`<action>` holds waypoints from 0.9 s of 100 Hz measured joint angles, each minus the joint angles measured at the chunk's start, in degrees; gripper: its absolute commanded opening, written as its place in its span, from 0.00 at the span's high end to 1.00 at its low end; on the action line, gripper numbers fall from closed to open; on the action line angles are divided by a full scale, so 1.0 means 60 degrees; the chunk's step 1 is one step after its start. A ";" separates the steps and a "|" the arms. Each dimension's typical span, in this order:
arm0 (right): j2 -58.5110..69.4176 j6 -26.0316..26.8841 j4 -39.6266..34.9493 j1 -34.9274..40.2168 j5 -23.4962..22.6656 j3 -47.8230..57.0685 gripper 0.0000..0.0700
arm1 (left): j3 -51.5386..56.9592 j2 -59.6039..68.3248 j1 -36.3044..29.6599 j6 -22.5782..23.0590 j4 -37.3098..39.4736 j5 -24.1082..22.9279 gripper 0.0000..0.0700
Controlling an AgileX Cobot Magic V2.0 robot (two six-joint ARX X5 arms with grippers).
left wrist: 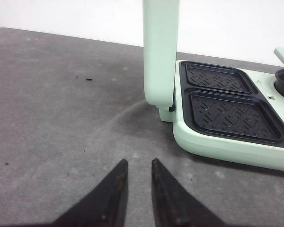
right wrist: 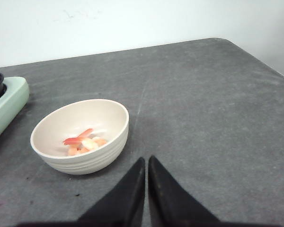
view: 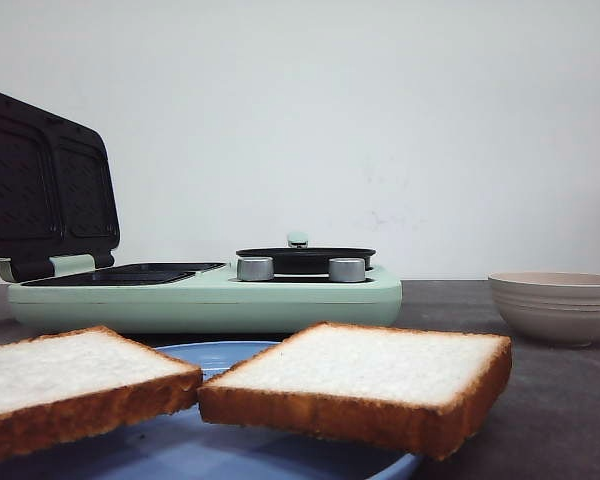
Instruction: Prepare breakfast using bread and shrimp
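black, tapered, pointed jaws on left gripper [left wrist: 136, 176] and right gripper [right wrist: 146, 172]

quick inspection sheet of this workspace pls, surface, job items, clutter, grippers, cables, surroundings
surface: dark grey table, a few small specks on it.
job's things: two bread slices on a blue plate; shrimp in the beige bowl; mint sandwich maker with lid raised, plates bare.
clutter: nothing seen.
grippers: left gripper slightly open, empty, over the table; right gripper shut, empty, beside the bowl.
cables: nothing seen.
surroundings: plain white wall.
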 measured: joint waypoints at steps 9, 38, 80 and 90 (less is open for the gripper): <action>0.0000 0.0000 0.0000 0.0080 0.0000 0.0000 1.00 | 0.0000 0.0000 0.0000 0.0000 0.0000 0.0004 0.98; 0.0000 0.0000 0.0000 0.0109 0.0000 0.0000 1.00 | 0.0000 0.0000 0.0000 0.0004 0.0000 0.0004 0.98; -0.0004 0.0000 0.0000 0.0109 0.0000 0.0000 1.00 | 0.0000 0.0000 0.0000 0.0000 0.0000 0.0004 0.98; 0.0000 0.0000 0.0000 0.0109 -0.0004 0.0000 1.00 | 0.0000 0.0000 0.0000 0.0000 0.0000 0.0004 0.98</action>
